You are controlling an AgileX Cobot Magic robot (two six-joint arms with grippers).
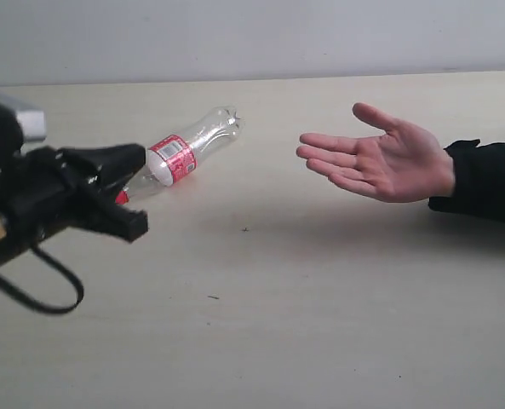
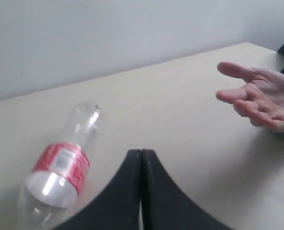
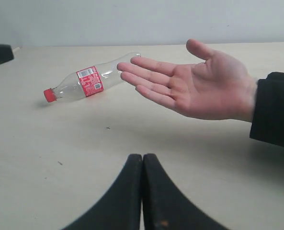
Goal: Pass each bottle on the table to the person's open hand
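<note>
Bottle (image 1: pixel 180 156) on its side, red cap (image 3: pixel 48 95) toward left hand (image 2: pixel 141 153) pressed together, right hand (image 3: pixel 142 157) pressed together

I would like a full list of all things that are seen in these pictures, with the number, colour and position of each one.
bottle: one, clear with red cap and red label, lying on its side on the table, left of the middle in the exterior view
table: one, pale beige, under everything
wall: one, pale grey, behind the table
cable: one, black, looping below the left arm
sleeve: one, black, on the person's arm at the right edge
person's hand: one, open, held above the table on the right, apart from the bottle
left robot hand: one, black, fingers shut, empty, near the bottle
right robot hand: one, black, fingers shut, empty, pointing towards the person's hand
</note>
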